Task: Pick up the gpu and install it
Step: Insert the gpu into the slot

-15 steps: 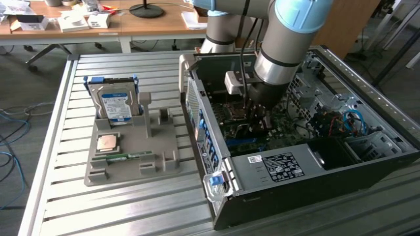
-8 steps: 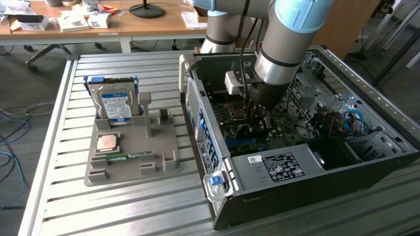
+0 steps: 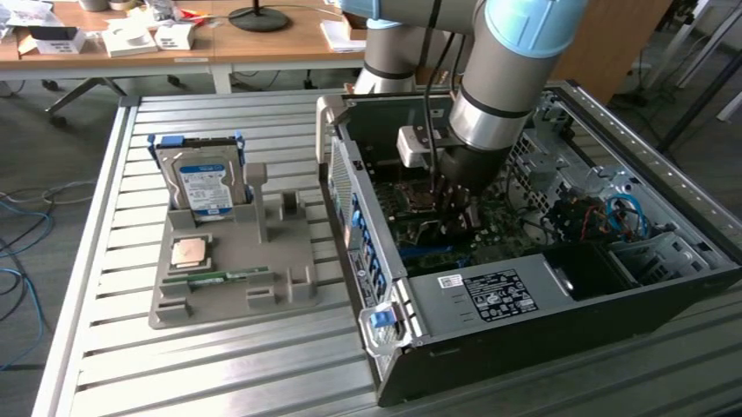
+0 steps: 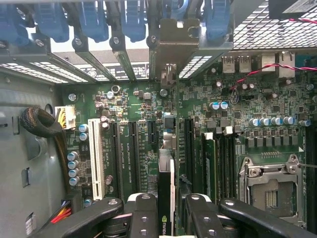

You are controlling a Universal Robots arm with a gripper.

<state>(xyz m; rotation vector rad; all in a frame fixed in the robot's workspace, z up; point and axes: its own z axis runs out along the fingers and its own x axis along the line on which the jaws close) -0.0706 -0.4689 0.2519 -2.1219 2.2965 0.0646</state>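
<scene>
Slatted grey metal forms the table (image 3: 232, 365), and on it, toward the exterior view's right, lies the open computer case (image 3: 649, 287) with its side off and the green motherboard (image 4: 148, 119) exposed. The robot arm (image 3: 510, 78), grey with pale blue joint caps, reaches down from above into the case. On the exterior view's left, well apart from the case, sits a grey parts holder (image 3: 232, 278). A silver hard drive (image 3: 203, 178) with a blue-white label stands upright at its far end, a square processor chip (image 3: 190, 253) lies flat nearer the middle, and a short narrow green memory stick (image 3: 215, 277) lies just beside the chip, nearer the camera.

Inside the case, the wrist view looks down the gpu (image 4: 166, 198), held on edge between the black fingers (image 4: 141, 218) of the pincer (image 4: 166, 220). The pincer is clamped on the gpu, 1 finger against each face. The card's dark edge and grey metal end bracket (image 4: 171, 54) line up with an expansion slot on the motherboard, and the bracket reaches the row of rear slot covers with blue latches (image 4: 133, 20). Whether the card is fully seated in the slot cannot be told. Beside it is the empty silver processor socket (image 4: 270, 186).
</scene>
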